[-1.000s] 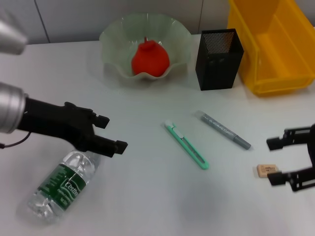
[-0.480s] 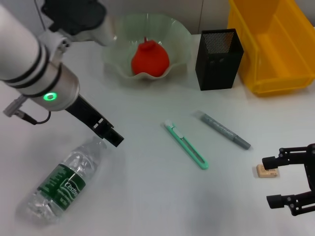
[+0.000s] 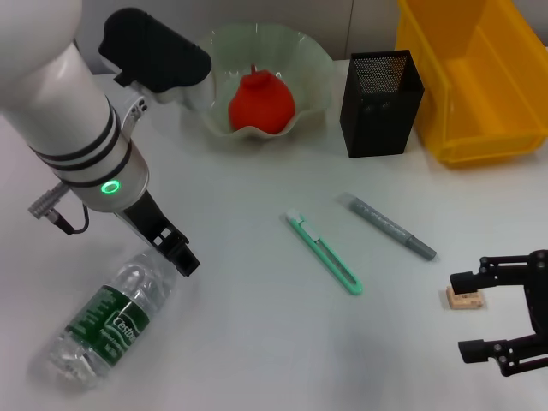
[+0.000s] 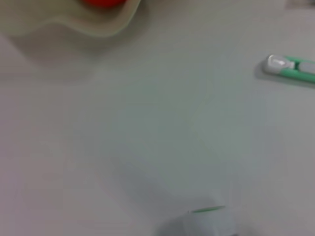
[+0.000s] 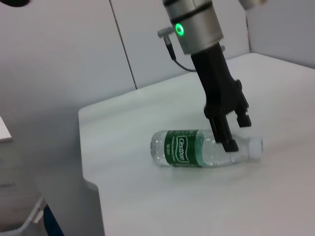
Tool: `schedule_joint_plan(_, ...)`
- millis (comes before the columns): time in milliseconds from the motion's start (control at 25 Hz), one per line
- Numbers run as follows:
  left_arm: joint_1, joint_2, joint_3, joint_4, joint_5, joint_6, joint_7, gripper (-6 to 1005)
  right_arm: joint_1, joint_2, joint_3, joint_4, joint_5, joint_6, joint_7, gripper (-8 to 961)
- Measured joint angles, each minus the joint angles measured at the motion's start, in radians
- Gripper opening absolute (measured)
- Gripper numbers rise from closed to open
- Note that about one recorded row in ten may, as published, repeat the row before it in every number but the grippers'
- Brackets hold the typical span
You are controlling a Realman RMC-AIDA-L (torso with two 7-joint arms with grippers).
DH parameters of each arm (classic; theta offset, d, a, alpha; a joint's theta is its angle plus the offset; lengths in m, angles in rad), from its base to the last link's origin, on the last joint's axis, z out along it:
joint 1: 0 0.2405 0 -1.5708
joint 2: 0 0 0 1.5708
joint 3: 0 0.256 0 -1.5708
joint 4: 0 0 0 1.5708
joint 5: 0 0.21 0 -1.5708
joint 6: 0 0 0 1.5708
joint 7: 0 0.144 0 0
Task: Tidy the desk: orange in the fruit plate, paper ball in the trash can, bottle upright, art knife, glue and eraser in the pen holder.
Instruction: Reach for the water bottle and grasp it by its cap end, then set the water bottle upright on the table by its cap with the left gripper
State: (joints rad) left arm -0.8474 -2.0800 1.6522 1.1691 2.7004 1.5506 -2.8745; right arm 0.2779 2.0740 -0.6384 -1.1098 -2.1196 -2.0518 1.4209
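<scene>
A clear bottle (image 3: 107, 321) with a green label lies on its side at the front left, also seen as the bottle (image 5: 197, 148). My left gripper (image 3: 175, 253) points down at its neck and is open, and the left gripper (image 5: 235, 130) has one finger on each side of the neck. The orange (image 3: 261, 101) sits in the fruit plate (image 3: 201, 60). A green art knife (image 3: 325, 254) and a grey glue pen (image 3: 390, 227) lie mid-table. My open right gripper (image 3: 479, 317) is well above the eraser (image 3: 465, 298), its far finger partly over it. The black mesh pen holder (image 3: 381, 103) stands at the back. No paper ball shows.
A yellow bin (image 3: 475, 77) stands at the back right beside the pen holder. The left wrist view shows the plate's rim (image 4: 74, 24), the knife's end (image 4: 290, 69) and the bottle cap (image 4: 206, 223). The table's left edge (image 5: 86, 162) runs near the bottle.
My left arm swung upright and its gripper came down onto the bottle's neck. The right gripper shifted nearer and leftward, so its far finger now partly covers the eraser from above.
</scene>
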Motion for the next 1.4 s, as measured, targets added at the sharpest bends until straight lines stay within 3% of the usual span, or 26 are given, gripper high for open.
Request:
schedule_joint_plan(480,-0.039,0.0,0.003,-0.147,-0.005,-0.109,0.003,741,0.021,0.001,-0.01,0.037,0.0,0.007,-0.004,810)
schedule_joint_plan(1400,-0.056,0.0,0.04,-0.196,-0.036,-0.157,0.026,721,0.045,0.002,-0.014,0.073,-0.01,0.039,-0.001,809)
